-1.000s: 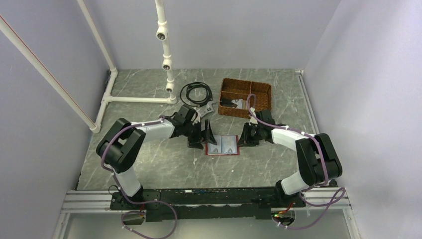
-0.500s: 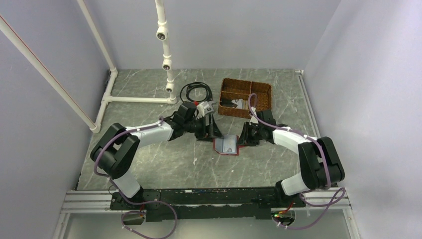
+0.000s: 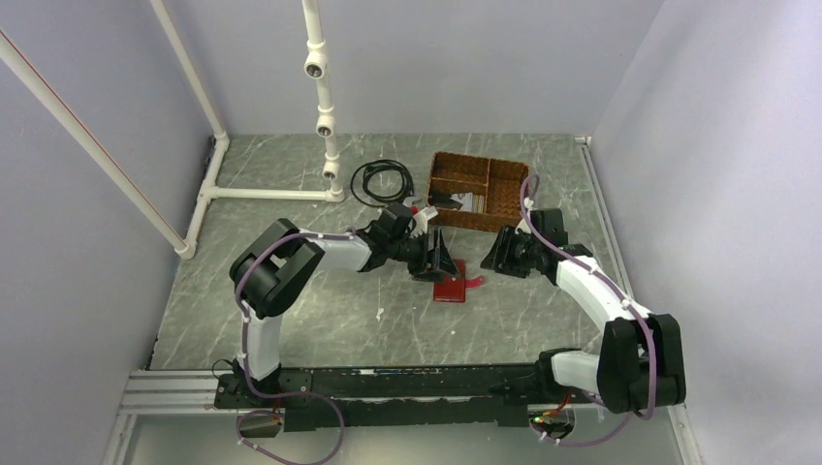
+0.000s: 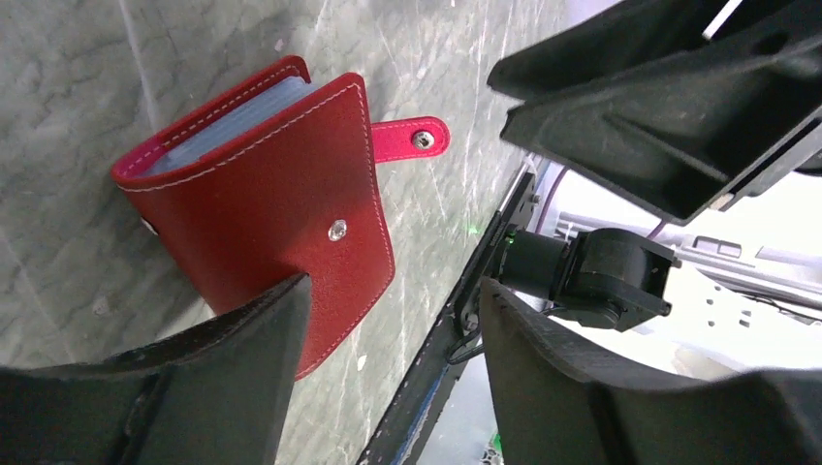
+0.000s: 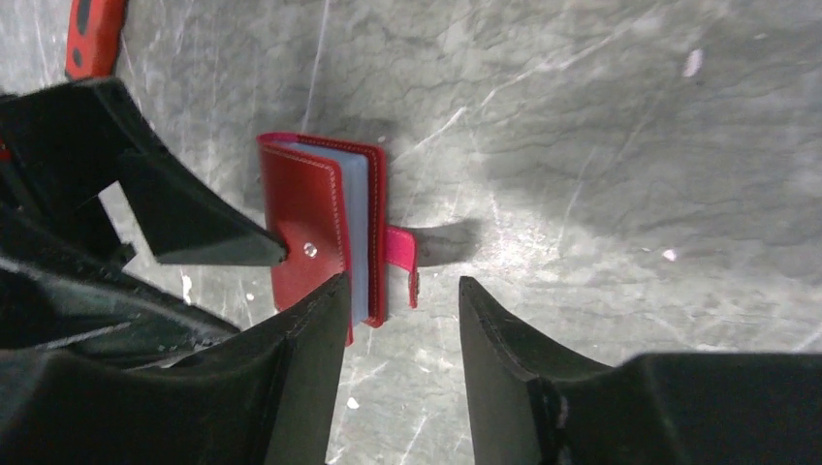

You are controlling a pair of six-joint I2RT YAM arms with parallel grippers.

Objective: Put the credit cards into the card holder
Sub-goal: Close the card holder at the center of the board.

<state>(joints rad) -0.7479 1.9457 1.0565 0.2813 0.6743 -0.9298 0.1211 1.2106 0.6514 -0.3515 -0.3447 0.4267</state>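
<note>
The dark-red card holder (image 3: 451, 288) lies folded shut on the table, its snap tab (image 4: 412, 140) sticking out unfastened. Pale blue-grey card edges (image 5: 357, 232) show between its covers. My left gripper (image 3: 441, 262) is open; one finger (image 4: 242, 368) rests against the holder's top cover (image 4: 262, 184). My right gripper (image 3: 504, 254) is open and empty, just right of the holder. In the right wrist view the holder (image 5: 310, 223) sits ahead of my right gripper (image 5: 402, 283), beside its left fingertip. The gap of my left gripper (image 4: 393, 286) holds nothing.
A brown wicker divided basket (image 3: 504, 174) stands behind the holder with dark and pale flat items (image 3: 456, 201) in it. A coiled black cable (image 3: 383, 179) lies to the basket's left. A white pipe frame (image 3: 271, 192) runs along the back left.
The holder lay open flat with cards showing; my left gripper swept right and folded its cover over, so it is now shut. My right gripper drew back to the right.
</note>
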